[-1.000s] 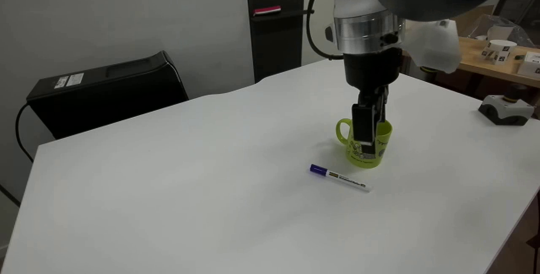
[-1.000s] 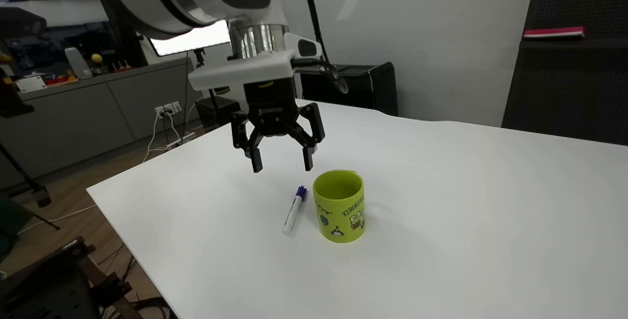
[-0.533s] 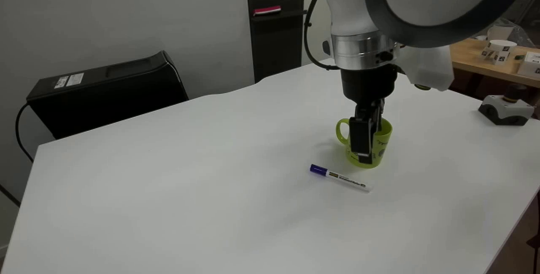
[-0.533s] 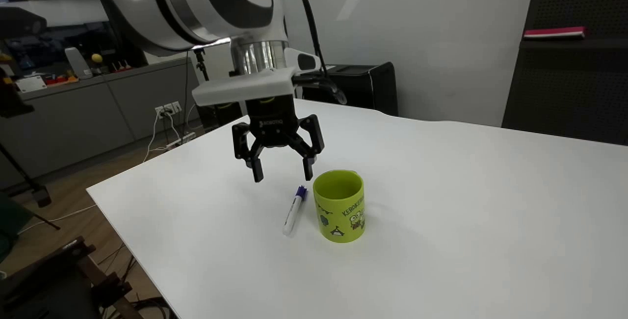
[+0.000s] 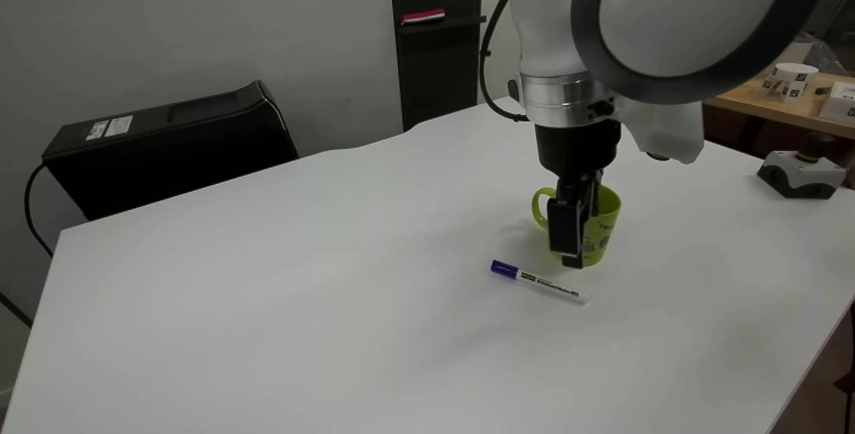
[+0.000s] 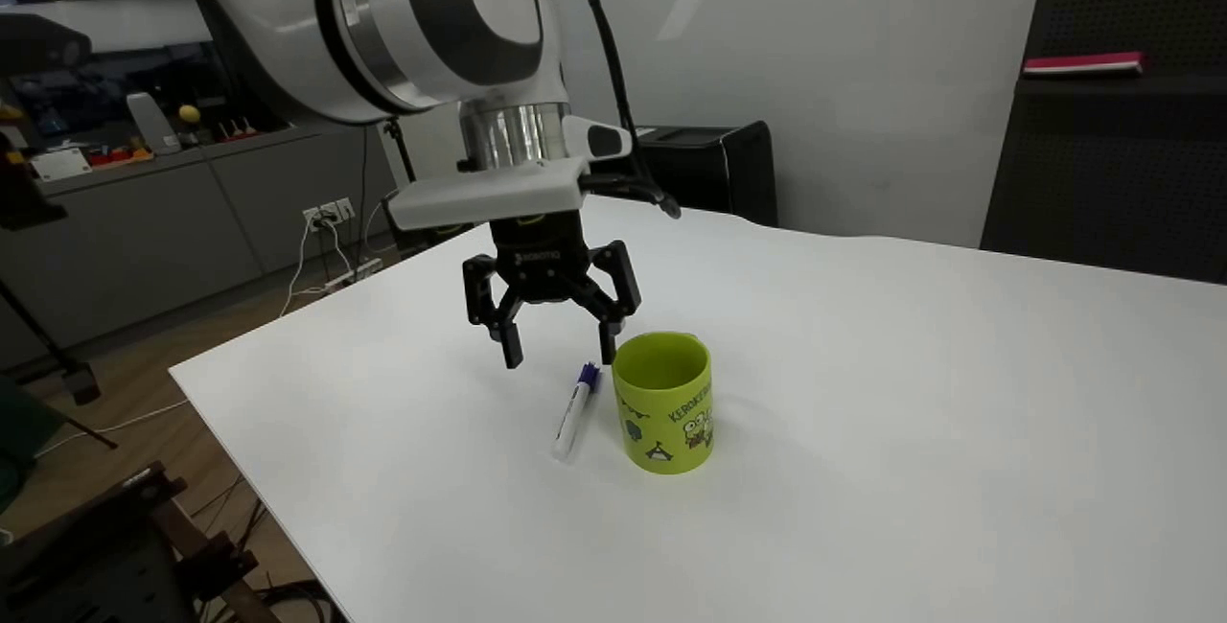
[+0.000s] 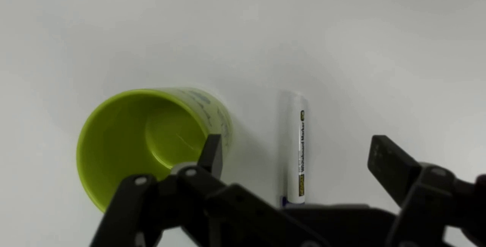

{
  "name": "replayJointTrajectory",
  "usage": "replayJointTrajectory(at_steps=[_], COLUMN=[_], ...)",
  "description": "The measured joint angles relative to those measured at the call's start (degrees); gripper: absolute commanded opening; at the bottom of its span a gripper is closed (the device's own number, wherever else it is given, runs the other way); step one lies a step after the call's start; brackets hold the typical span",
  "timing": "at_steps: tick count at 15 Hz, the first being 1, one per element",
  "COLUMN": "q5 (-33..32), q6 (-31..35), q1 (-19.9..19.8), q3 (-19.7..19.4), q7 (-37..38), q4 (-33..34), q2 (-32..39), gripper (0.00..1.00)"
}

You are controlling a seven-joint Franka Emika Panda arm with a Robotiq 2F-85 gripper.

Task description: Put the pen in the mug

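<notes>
The pen, a white marker with a dark blue cap, lies flat on the table in both exterior views (image 5: 544,284) (image 6: 574,414). The lime-green mug (image 6: 664,426) stands upright close beside it, not touching, its opening facing up. My gripper (image 6: 561,360) is open and empty above the table. In the wrist view the pen (image 7: 296,148) lies between the spread fingers (image 7: 296,142), its cap end hidden by the gripper body. The left finger there overlaps the edge of the mug (image 7: 214,114); whether they touch I cannot tell. In an exterior view the gripper (image 5: 580,240) covers part of the mug (image 5: 606,234).
The white table (image 5: 267,300) carries the pen and mug. The mug's handle (image 5: 540,207) points away from the gripper in an exterior view. A grey and black switch box (image 5: 801,170) sits at the table's far edge. A black case (image 5: 174,147) stands behind the table.
My gripper has come down toward the table, nearer the pen and the mug's rim, still open. The pen and mug have not moved.
</notes>
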Motion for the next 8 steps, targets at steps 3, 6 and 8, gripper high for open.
replayJointTrajectory(at_steps=[3, 6, 8], q5=[0.0, 0.0, 0.5], q6=[0.1, 0.1, 0.0], q1=[-0.1, -0.1, -0.1], q3=[-0.2, -0.5, -0.5], q7=[0.0, 0.0, 0.0], q4=[0.4, 0.9, 1.1], q2=[0.5, 0.9, 1.0], gripper=[1.0, 1.0, 1.0])
